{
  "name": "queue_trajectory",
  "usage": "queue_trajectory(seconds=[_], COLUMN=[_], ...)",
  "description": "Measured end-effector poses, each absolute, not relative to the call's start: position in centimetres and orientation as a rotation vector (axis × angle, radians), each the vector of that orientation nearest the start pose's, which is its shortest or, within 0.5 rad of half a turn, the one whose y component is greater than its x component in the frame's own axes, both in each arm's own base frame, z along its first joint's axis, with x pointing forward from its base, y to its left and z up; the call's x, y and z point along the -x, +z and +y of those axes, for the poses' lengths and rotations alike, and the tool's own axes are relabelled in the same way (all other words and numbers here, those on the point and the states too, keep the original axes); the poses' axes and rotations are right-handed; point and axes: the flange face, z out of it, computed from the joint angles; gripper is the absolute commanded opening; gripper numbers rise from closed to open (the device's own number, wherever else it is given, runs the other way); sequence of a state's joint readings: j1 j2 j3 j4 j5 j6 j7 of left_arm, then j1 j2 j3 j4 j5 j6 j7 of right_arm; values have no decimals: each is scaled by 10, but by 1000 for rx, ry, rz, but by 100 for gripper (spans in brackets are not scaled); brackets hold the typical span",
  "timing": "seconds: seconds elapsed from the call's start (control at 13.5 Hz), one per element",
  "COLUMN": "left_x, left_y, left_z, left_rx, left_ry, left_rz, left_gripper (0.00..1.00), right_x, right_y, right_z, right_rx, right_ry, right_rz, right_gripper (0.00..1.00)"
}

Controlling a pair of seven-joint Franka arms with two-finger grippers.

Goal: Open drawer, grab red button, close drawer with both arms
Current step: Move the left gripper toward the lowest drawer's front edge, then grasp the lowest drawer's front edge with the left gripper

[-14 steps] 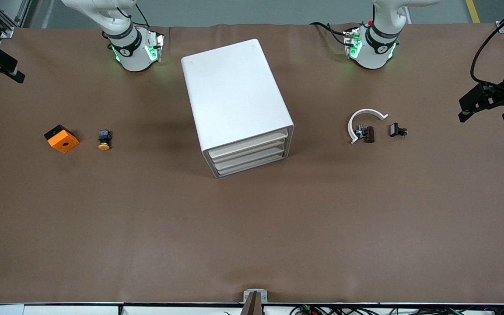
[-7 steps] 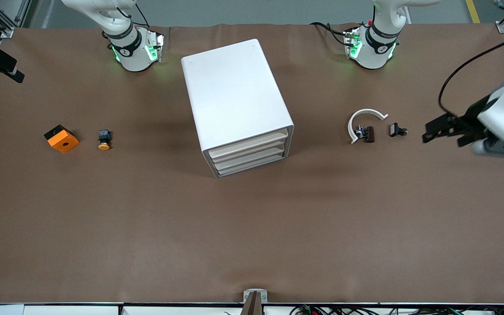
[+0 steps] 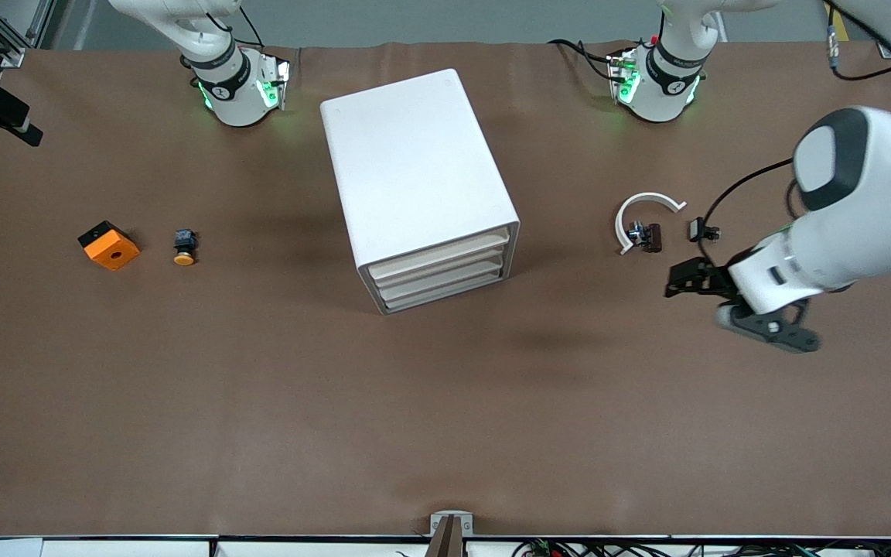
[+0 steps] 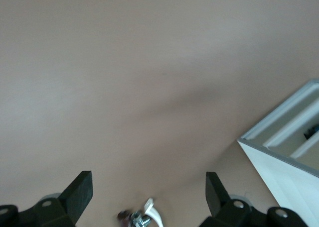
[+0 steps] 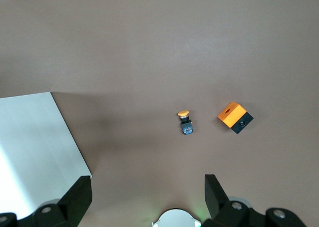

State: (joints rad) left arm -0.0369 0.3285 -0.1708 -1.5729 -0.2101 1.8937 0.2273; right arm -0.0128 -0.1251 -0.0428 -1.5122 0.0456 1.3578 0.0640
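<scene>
- The left gripper (image 3: 681,280) hangs over bare tabletop (image 3: 445,418) toward the left arm's end, jaws spread wide and holding nothing; in the left wrist view its fingers (image 4: 79,192) stand well apart over brown cloth.
- The right gripper (image 5: 147,197) waits high above the right arm's end, jaws spread and empty, only its fingertips showing in the right wrist view.
- The white cabinet (image 3: 414,174) stands mid-table, its long axis running from the robots' bases toward the front camera, its front face angled toward the left arm's end.
- The middle drawer (image 3: 442,273) sits shut, flush between the top and bottom drawers.
- The red-capped button cannot be made out.
- A yellow-capped button (image 3: 184,246) and an orange block (image 3: 109,245) lie side by side toward the right arm's end, well apart from the cabinet.
- A white curved piece (image 3: 641,213) and small dark parts (image 3: 702,230) lie near the left gripper.
- Open tabletop stretches in front of the drawers.
</scene>
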Motion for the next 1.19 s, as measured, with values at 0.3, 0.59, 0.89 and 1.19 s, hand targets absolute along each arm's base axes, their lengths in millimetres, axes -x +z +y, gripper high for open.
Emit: queue_trajectory(seconds=[0.3, 0.59, 0.89, 1.19], left_x=[-648, -645, -644, -631], left_y=[397, 346, 318, 304], left_z=[-200, -252, -280, -313], left_rx=[3398, 3387, 3430, 3561], left_ry=[7, -8, -1, 67], left_rz=[886, 1189, 1391, 1407], left_gripper=[100, 100, 100, 100], right_x=[-490, -490, -491, -492], right_y=[699, 700, 701, 701], right_z=[-24, -24, -27, -28], right_rx=[3094, 3098, 3145, 3150], right_ry=[37, 31, 11, -3], right_rz=[164, 151, 76, 27], right_gripper=[100, 100, 100, 100])
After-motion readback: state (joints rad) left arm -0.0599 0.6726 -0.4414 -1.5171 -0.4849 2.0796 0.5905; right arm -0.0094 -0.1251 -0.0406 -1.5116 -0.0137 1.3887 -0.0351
